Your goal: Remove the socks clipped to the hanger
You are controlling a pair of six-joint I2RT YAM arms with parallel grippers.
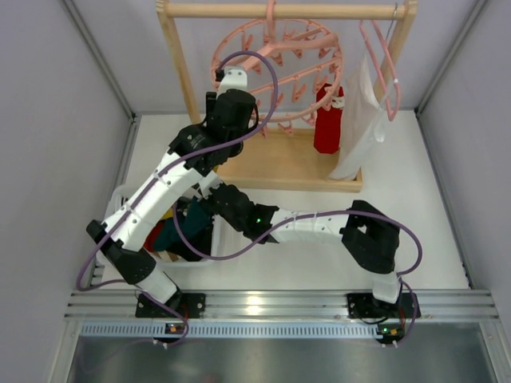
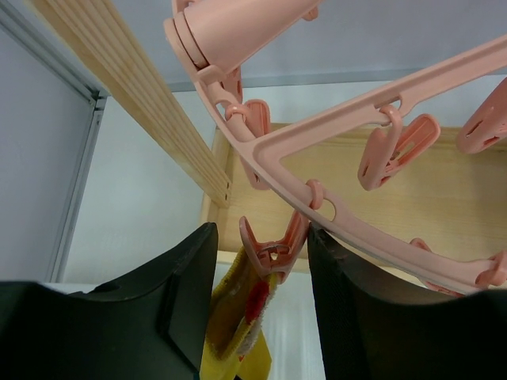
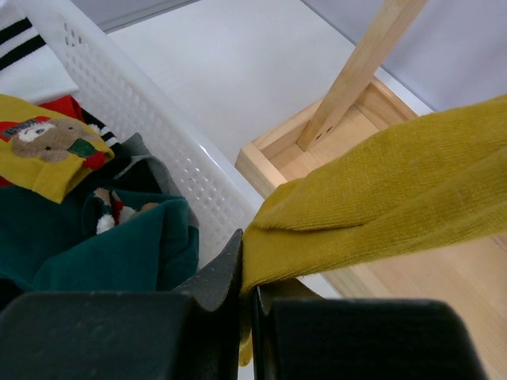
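Note:
The round pink hanger (image 1: 297, 36) hangs from the wooden rack; its ring (image 2: 372, 127) fills the left wrist view. My left gripper (image 2: 261, 232) is open, its fingers either side of a pink clip (image 2: 275, 247) that holds a mustard yellow sock (image 2: 235, 317). The right finger (image 2: 348, 301) touches the clip's handle; the left one stands apart. My right gripper (image 3: 247, 247) is shut on the lower end of that mustard sock (image 3: 388, 186), which is stretched up to the right. A red sock (image 1: 328, 120) hangs clipped on the ring's right side.
A white perforated basket (image 3: 135, 119) at the left holds dark green, yellow and red socks (image 3: 103, 253). A white cloth (image 1: 359, 120) hangs on a slim pink hanger at the right. The wooden rack's post (image 2: 142, 103) and base (image 1: 279, 163) stand close by.

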